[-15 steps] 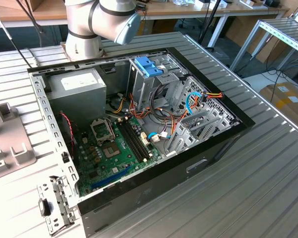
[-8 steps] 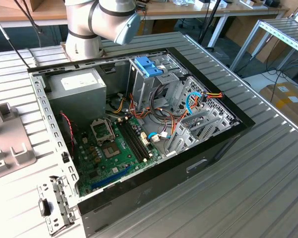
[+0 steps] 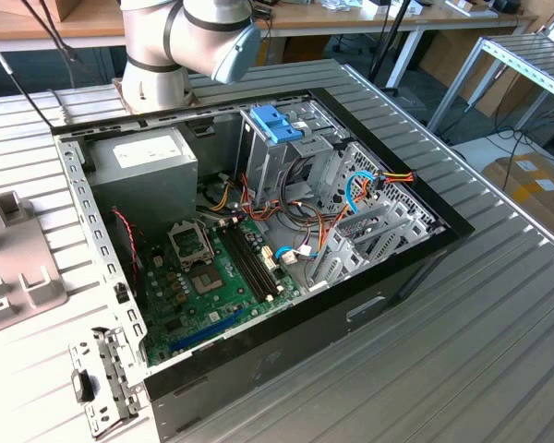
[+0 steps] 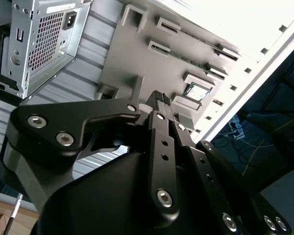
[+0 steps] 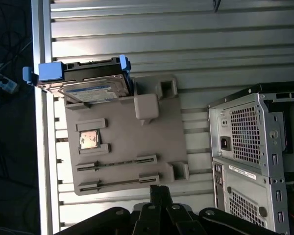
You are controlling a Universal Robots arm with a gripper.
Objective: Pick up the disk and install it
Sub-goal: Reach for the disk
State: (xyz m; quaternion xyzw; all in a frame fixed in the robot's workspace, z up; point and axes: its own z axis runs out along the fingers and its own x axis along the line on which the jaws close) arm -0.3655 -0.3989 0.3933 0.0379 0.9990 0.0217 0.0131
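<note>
Hand (image 5: 159,191) clenched, empty, well apart from the disk (image 5: 90,91) on grey fixture plate (image 5: 122,144).

room: only low fixture plate (image 5: 127,147) between my gripper (image 5: 159,193) and disk (image 5: 90,90) | obstacle: raised block (image 5: 147,105) just beside disk | computer case (image 5: 245,142) flanks plate | open table (image 5: 186,44) past disk

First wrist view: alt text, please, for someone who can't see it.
The disk, in its light-blue carrier, sits at one end of a grey fixture plate on the ribbed table. The gripper, shut and empty, is near the plate's opposite end; a computer case's rear stands beside the plate.
</note>
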